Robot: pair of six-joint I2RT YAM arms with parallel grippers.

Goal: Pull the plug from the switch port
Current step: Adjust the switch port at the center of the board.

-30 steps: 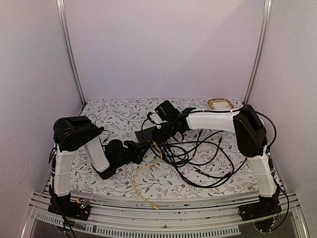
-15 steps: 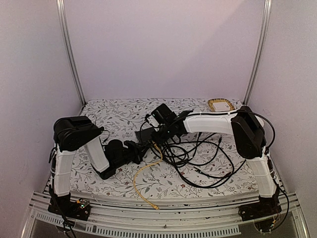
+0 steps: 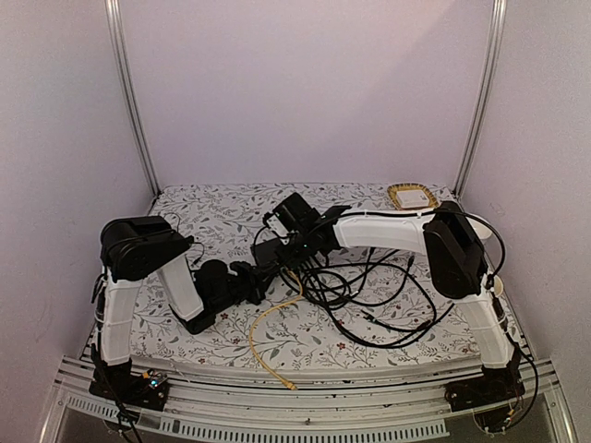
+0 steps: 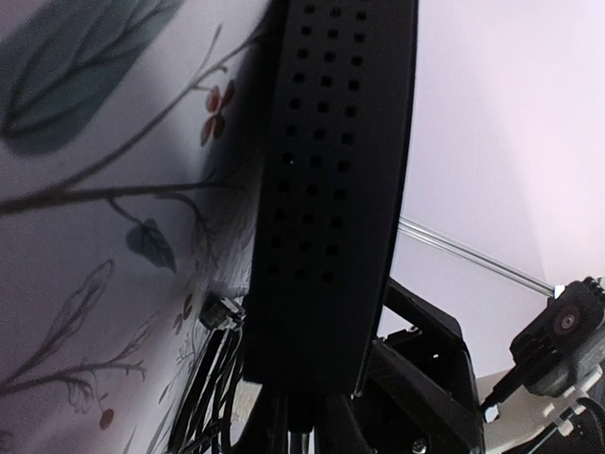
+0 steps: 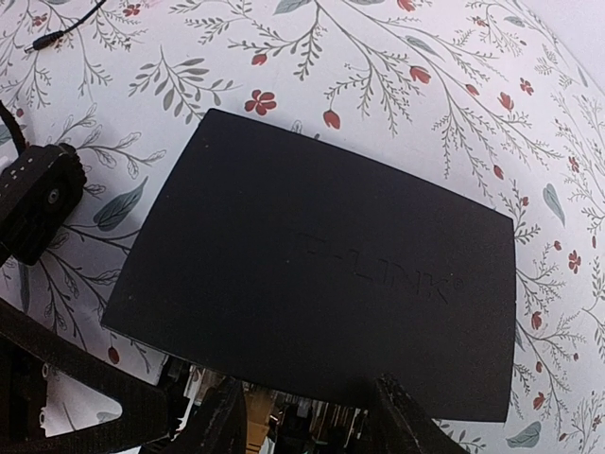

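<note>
The switch [image 5: 321, 265] lies flat on the flowered table [image 3: 212, 208], left of centre and towards the far side. Its port edge faces the tangle of black cables [image 3: 369, 295]. I judge it to be a light box with a smooth plastic shell, so it will likely skate across the cloth unless something braces it. I cannot make out the plug itself: in the right wrist view it sits under the near edge of the box, between my fingers. I expect a small rigid body, probably with a latch, on a limp cord. The place to hold is therefore that hard body right at the port, pinched across its sides, and not the cord, which would only stretch and slip.

The right arm reaches well across to the left, its forearm almost level and its wrist bent down over the box. The right gripper [image 5: 312, 421] has its fingers spread apart, straddling the port edge and closed on nothing.

The left arm is folded low, its forearm running right along the table. The left gripper [image 3: 254, 277] is right up against the near-left end of the box. Its wrist camera shows mostly a perforated black surface, and those fingers are nearly closed, though I cannot tell whether they are clamped on something.
</note>
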